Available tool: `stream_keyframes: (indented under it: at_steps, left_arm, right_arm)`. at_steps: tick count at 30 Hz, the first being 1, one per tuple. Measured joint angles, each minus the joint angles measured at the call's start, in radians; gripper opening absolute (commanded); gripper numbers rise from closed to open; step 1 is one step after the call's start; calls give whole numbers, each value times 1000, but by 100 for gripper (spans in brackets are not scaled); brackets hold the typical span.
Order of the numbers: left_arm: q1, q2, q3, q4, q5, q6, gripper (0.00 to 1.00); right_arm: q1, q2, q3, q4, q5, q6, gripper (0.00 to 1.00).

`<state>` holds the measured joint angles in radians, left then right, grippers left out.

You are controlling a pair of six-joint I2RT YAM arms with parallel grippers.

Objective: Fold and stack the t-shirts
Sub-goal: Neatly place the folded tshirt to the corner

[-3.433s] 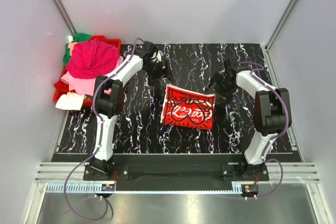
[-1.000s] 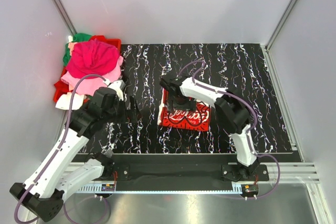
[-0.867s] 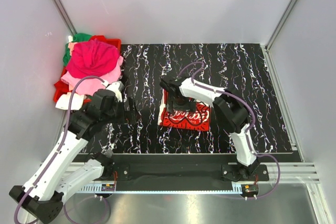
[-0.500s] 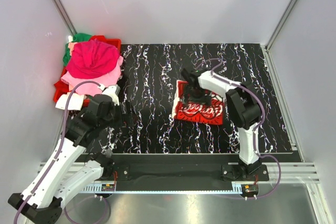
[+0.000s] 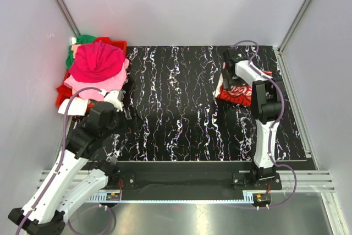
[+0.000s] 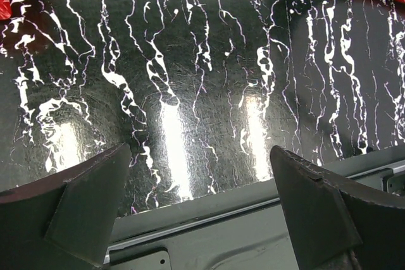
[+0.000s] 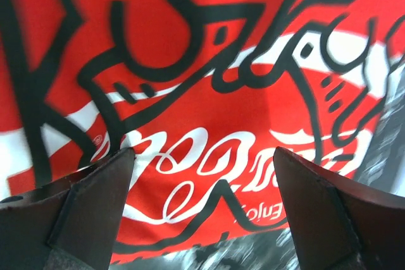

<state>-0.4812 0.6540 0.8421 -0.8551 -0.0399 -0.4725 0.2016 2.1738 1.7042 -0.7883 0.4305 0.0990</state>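
One folded shirt [image 5: 235,93] lies on the right of the table [image 5: 176,108], under the right gripper [image 5: 227,74]; the unfolded pile [image 5: 96,64] is heaped over the bin [image 5: 116,44] far left, with the left gripper [image 5: 122,117] near it. Left wrist: fingers [image 6: 82,200] spread over bare table, nothing between them. Right wrist: fingers [image 7: 82,207] spread just above the shirt's red print. The cloth looks light and limp and would likely fall open if lifted by one layer, so pinch every layer at a folded edge.

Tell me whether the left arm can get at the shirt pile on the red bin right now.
Probably yes. The left gripper, fingers apart, hangs close to the shirt pile with nothing between them; the right gripper is away over the folded shirt.
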Motion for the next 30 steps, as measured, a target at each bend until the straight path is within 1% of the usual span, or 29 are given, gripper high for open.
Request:
stream_keyframes:
  at_steps: [3, 5, 9, 11, 15, 18, 21, 25, 27, 30]
  left_arm:
    - [3, 0, -2, 1, -6, -3, 99]
    - [4, 0, -2, 3, -14, -6, 99]
    - [6, 0, -2, 4, -25, -8, 99]
    - [8, 0, -2, 5, -30, -11, 99]
    - [16, 1, -2, 5, -42, -18, 99]
    - [32, 2, -5, 9, -43, -21, 99]
    - [48, 2, -12, 14, -43, -22, 99]
    - [58, 2, -18, 15, -43, -22, 99]
    - [61, 2, -18, 18, -43, -21, 99]
    - [65, 1, -18, 19, -42, -21, 99]
  right_arm:
    - [-44, 52, 64, 81, 62, -130, 100]
    - [-77, 118, 151, 131, 92, -206, 100]
    - [-150, 275, 381, 208, 127, -348, 100]
    - [-177, 336, 460, 270, 135, -417, 99]
    - [-208, 401, 519, 413, 137, -558, 100]
    - [-208, 422, 536, 476, 137, -618, 100]
    - [-206, 421, 537, 492, 121, -613, 100]
    - [-206, 391, 531, 480, 87, -524, 100]
    - [-205, 336, 493, 470, 64, -469, 100]
    - [-203, 179, 364, 458, 10, -382, 100]
